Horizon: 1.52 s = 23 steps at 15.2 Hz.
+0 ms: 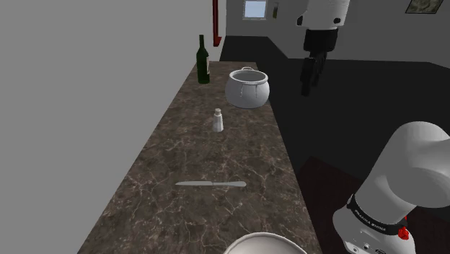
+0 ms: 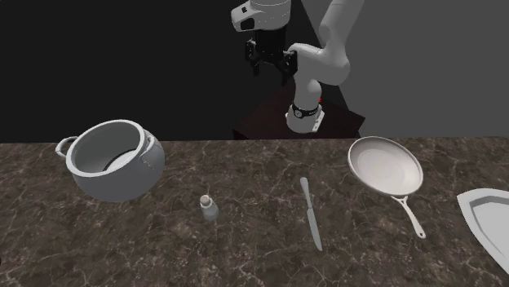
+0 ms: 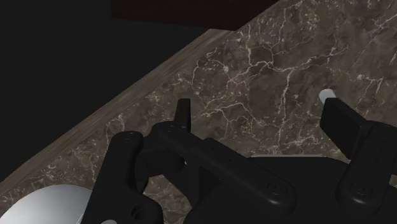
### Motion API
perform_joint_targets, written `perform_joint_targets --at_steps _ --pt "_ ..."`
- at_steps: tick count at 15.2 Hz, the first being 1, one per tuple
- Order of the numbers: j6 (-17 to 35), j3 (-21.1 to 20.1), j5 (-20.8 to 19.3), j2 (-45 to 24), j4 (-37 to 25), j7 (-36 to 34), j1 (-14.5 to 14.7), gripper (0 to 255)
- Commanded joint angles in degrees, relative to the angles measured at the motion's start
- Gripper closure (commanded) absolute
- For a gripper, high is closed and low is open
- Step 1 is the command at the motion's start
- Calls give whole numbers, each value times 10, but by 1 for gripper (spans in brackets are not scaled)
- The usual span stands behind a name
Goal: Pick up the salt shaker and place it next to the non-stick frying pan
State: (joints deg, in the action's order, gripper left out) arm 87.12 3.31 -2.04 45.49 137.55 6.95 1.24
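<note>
The salt shaker (image 1: 217, 120), small and white, stands upright mid-counter, between the pot and the knife (image 2: 210, 209). Its top (image 3: 326, 95) peeks out beside one black finger (image 3: 343, 124). The frying pan (image 2: 386, 165) is drawn pale grey with a long handle and lies on the counter beyond the knife from the shaker; its rim (image 1: 263, 244) shows at the shoulder view's bottom edge. My gripper (image 1: 310, 78) hangs high off the counter's edge, well apart from the shaker, open with nothing between its fingers (image 2: 271, 69) (image 3: 257, 105).
A white two-handled pot (image 1: 247, 88) (image 2: 114, 159) stands past the shaker, and a dark bottle (image 1: 203, 59) by the wall. A table knife (image 1: 210, 184) (image 2: 311, 214) lies between shaker and pan. A white plate (image 2: 488, 220) sits beyond the pan.
</note>
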Motion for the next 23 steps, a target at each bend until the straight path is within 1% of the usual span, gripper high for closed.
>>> perform_joint_targets --at_steps 1,7,13,18,23 --pt "0 0 0 0 0 0 0 0" --pt "106 9 8 -115 -19 12 10 0" --pt "193 16 22 -240 -67 28 21 0" --pt "247 20 38 -347 -128 44 28 0" --pt "283 21 58 -455 -207 62 33 0"
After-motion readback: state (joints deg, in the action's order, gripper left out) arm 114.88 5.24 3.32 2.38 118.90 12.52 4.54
